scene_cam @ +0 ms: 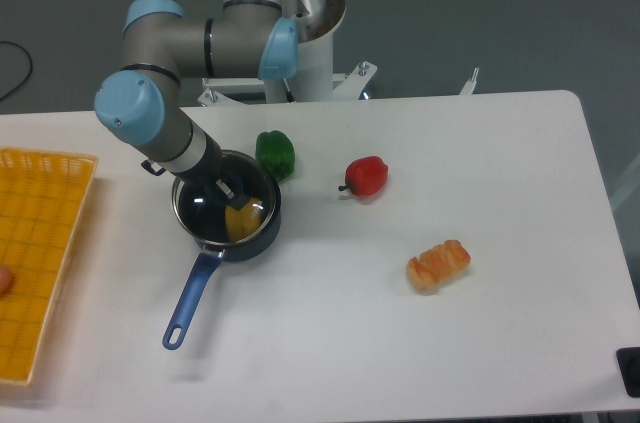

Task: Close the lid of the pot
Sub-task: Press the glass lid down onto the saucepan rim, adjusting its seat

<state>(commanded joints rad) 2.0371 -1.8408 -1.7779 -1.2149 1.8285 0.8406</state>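
Note:
The pot (250, 241) is a dark navy saucepan standing left of the table's centre, its long blue handle (188, 299) pointing toward the front left. The glass lid (196, 221) lies over the pot's mouth, and its metal rim lines up with the pot's rim. Something yellow (243, 219) shows through the glass inside the pot. My gripper (224, 189) comes down from the upper left onto the lid's centre and is partly open there. The blue knob is hidden between its fingers.
A green pepper (275, 153) sits just behind the pot, close to my wrist. A red pepper (367, 176) lies to the right and a bread roll (438, 264) lies front right. A yellow basket (40, 243) stands at the left edge.

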